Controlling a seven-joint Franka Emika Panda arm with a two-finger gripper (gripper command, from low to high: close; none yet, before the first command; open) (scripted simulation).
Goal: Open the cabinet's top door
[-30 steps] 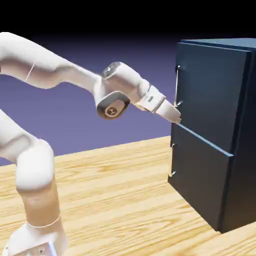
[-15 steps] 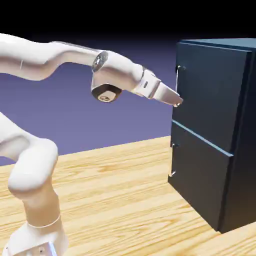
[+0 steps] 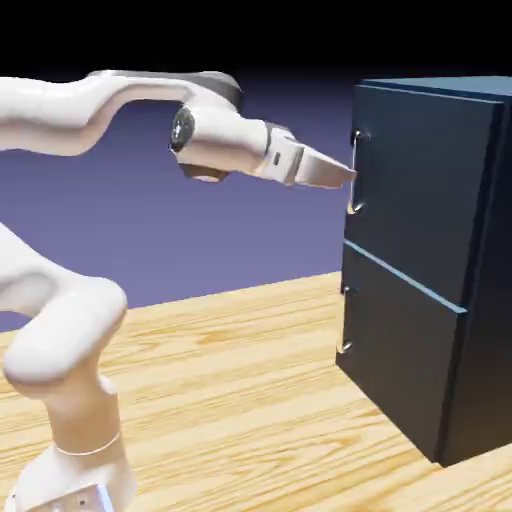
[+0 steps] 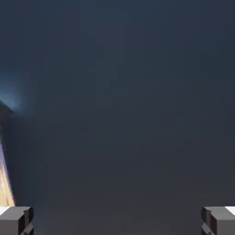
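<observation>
The dark navy cabinet (image 3: 440, 260) stands at the exterior view's right. Its top door (image 3: 415, 190) is flush with the front and carries a vertical silver handle (image 3: 356, 172) at its left edge. My gripper (image 3: 348, 175) is level with the handle's middle, its tips right at the bar. In the hand view the door's dark panel (image 4: 119, 105) fills the picture. Both grey fingertips (image 4: 16, 219) sit far apart at the bottom corners, open, with nothing between them. The handle itself does not show in the hand view.
Below the top door is a shorter lower door (image 3: 400, 345) with its own small handle (image 3: 345, 318). The cabinet rests on a wooden table (image 3: 240, 400). My white arm rises from the lower left and spans the upper left.
The hand has risen from the seam between the two doors to the middle of the top handle and levelled out. The fingers stayed open.
</observation>
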